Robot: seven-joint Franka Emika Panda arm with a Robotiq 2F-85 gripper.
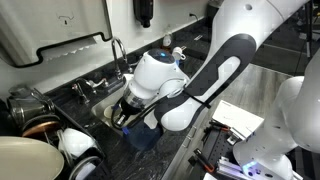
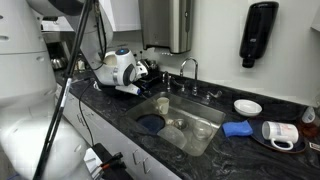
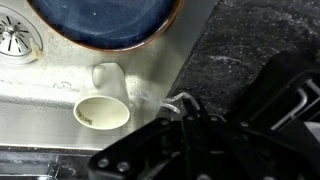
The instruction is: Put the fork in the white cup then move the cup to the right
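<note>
Now your tool hangs near the white cup, upright in sink beside blue dish; fingers nearly together.

In the wrist view, the small round cream cup stands in the steel sink basin, just beside the dark blue round dish (round metal drain strainer at its left). The dark speckled stone countertop lies to the right.
</note>
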